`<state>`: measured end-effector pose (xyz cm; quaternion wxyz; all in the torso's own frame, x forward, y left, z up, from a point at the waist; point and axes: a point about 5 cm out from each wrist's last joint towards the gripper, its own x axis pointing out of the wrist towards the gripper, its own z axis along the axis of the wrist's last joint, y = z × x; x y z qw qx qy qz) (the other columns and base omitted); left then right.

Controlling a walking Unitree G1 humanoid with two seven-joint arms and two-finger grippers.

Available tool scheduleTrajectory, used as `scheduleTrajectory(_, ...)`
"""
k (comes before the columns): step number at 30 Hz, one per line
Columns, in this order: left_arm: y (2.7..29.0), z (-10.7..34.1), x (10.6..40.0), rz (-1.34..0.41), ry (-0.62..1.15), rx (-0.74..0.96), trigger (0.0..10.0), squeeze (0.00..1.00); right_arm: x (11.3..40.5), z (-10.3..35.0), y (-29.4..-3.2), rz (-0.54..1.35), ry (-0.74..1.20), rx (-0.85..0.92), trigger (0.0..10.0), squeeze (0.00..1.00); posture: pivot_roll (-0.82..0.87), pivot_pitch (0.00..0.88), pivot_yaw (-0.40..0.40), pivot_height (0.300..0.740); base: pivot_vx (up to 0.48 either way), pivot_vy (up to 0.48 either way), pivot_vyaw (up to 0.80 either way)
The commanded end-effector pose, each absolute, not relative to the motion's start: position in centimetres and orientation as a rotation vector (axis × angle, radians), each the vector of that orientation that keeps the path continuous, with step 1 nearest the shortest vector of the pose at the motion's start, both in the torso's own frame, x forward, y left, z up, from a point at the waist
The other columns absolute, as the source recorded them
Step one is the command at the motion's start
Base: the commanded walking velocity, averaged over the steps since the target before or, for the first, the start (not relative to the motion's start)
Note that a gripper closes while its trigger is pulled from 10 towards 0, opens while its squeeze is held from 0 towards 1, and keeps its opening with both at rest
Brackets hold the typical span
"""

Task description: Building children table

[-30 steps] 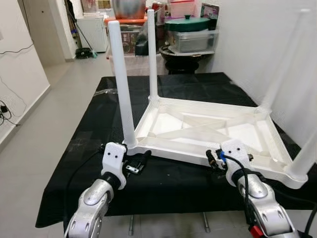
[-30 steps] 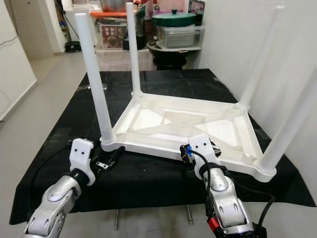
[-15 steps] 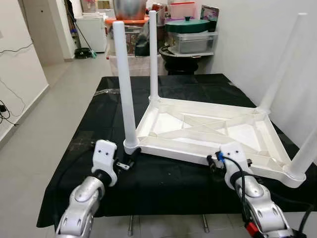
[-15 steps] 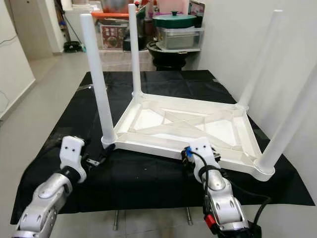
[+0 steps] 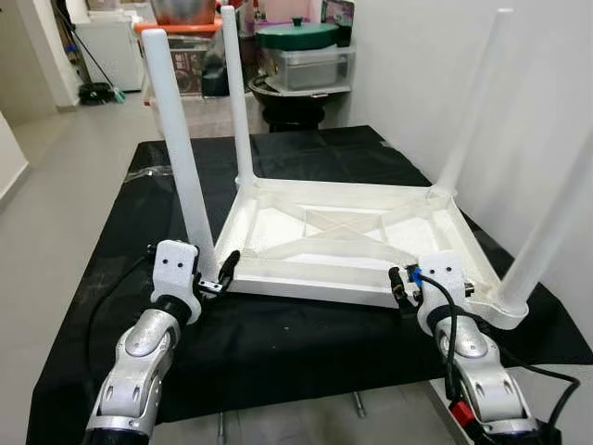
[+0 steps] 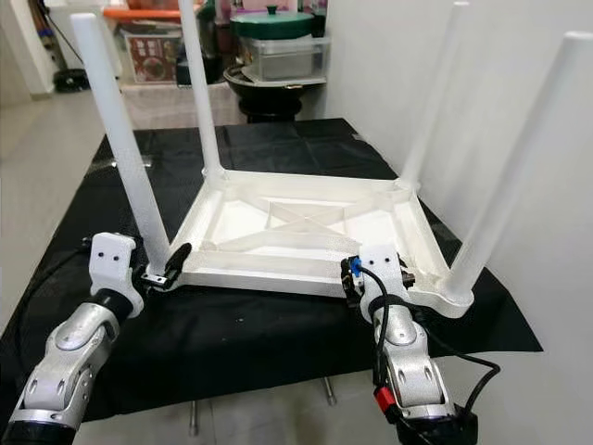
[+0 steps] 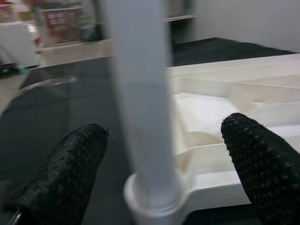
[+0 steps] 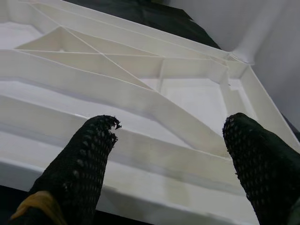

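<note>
The left end effector [image 5: 225, 274] stands spread wide either side of the near-left leg [image 5: 182, 176] at its socket. The upturned white children's table [image 5: 343, 246] lies on the black-draped table [image 5: 278, 348]: rigid, light, probably slick plastic. The right end effector [image 5: 400, 292], wide open, faces its ribbed near rim, the firmer hold.

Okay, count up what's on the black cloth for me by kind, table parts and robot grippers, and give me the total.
White table legs standing up: 4, e.g. the near-left leg
White upside-down tabletop: 1
Robot grippers: 2, the left gripper open around the near-left leg's base, the right gripper open at the tabletop's near edge
Total: 7
</note>
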<state>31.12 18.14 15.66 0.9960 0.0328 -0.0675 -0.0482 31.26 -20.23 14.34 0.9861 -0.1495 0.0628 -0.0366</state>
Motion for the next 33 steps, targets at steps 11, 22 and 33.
scheduleTrajectory(11,18.6,15.7,31.6,-0.083,-0.135,0.085,10.0,0.00,31.6,13.9,-19.3,-0.049,0.113,-0.263,10.0,0.00,0.03,0.000,-0.016,0.740,0.000,0.000,0.00)
scheduleTrajectory(22,17.8,15.9,34.1,-0.228,-0.086,0.066,10.0,0.00,31.7,14.1,-19.1,-0.042,0.103,-0.270,10.0,0.00,0.02,0.000,-0.005,0.740,0.000,0.000,0.00)
scheduleTrajectory(33,17.7,18.0,36.5,-0.271,-0.116,0.088,10.0,0.00,31.6,14.2,-19.3,-0.046,0.092,-0.275,10.0,0.00,0.00,0.000,0.008,0.740,0.000,0.000,0.00)
